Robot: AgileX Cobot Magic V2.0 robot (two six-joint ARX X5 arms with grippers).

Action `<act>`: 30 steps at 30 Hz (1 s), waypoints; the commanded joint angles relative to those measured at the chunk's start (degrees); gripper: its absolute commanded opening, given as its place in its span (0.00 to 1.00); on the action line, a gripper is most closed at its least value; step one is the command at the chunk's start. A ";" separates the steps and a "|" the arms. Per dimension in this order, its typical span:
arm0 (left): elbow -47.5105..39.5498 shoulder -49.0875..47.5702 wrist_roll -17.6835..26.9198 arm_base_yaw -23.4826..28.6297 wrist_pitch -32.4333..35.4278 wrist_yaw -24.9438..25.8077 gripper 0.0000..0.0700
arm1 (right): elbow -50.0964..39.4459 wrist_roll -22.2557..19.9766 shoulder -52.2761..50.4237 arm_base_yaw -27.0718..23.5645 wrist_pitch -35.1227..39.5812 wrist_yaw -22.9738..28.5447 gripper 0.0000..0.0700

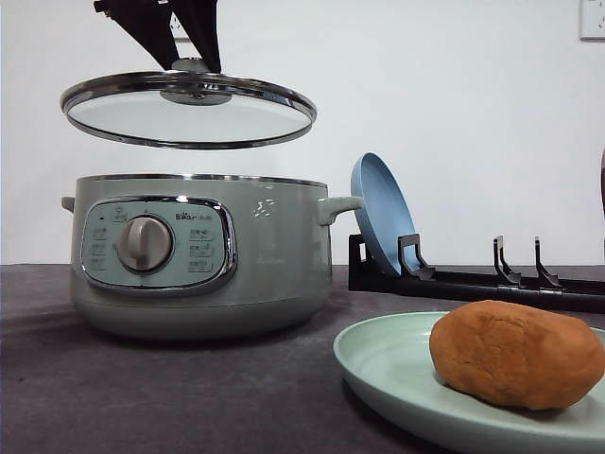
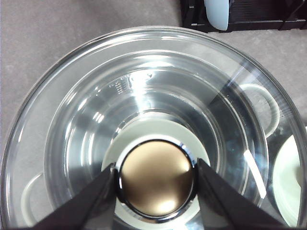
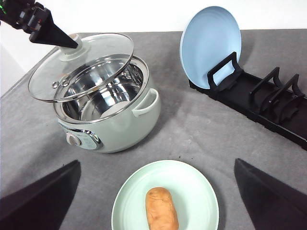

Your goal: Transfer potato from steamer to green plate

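1 potato (image 1: 516,354), 1 steamer (image 1: 203,255), 2 plates: green (image 1: 397,364), blue (image 1: 381,213); 1 rack (image 1: 473,280)

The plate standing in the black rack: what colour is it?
Pale blue; the plate shows best in the right wrist view.

Lab bench, grey tabletop (image 1: 142,397), bare white wall (image 1: 454,95)

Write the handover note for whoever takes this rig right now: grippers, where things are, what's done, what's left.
Left gripper: shut on the knob of the glass lid, holding it in the air above the steamer.
Right gripper: open, holding nothing, above the green plate.
Potato: lying on the green plate, clear of both grippers.
Steamer: open, steel pot with no potato inside.
Done: the transfer.
Left: probably set the lid back on the steamer and let go.
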 commanded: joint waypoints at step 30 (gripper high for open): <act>2.67 8.12 -0.98 -0.98 0.61 0.24 0.00 | 1.01 0.50 0.28 0.55 0.63 0.02 0.93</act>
